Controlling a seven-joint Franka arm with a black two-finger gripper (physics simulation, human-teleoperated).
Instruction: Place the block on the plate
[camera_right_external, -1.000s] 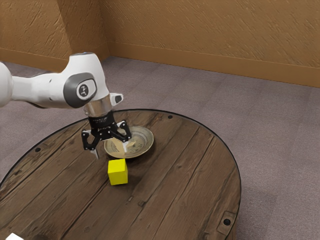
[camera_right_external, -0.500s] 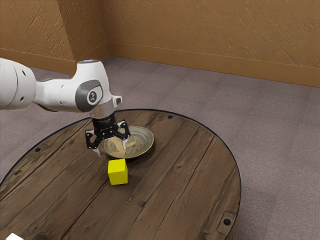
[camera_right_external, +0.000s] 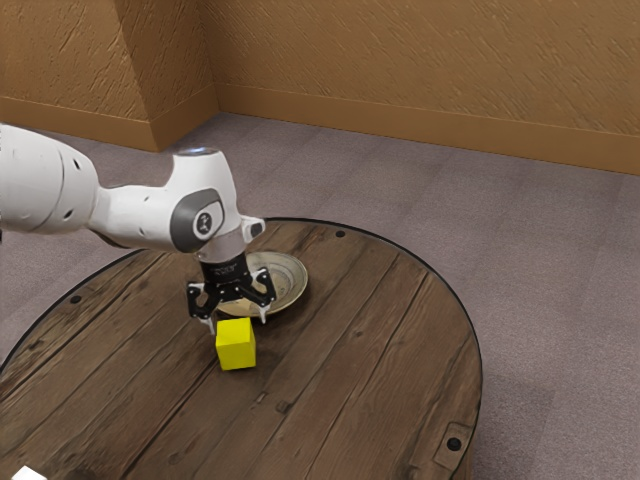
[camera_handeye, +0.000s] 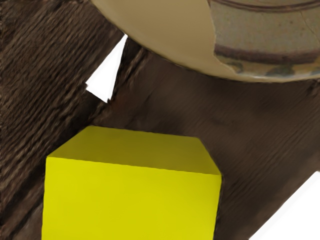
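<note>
At the exterior view's left, a white object (camera_right_external: 28, 474) pokes in at the lower corner, and the white Franka arm (camera_right_external: 145, 215) reaches in above the round wooden table (camera_right_external: 370, 400). Next, the black two-finger gripper (camera_right_external: 238, 322) hangs low by the yellow block (camera_right_external: 236, 345), fingers spread wide and holding nothing. The block sits on the wood, near the patterned plate (camera_right_external: 291, 285) but apart from it.
</note>
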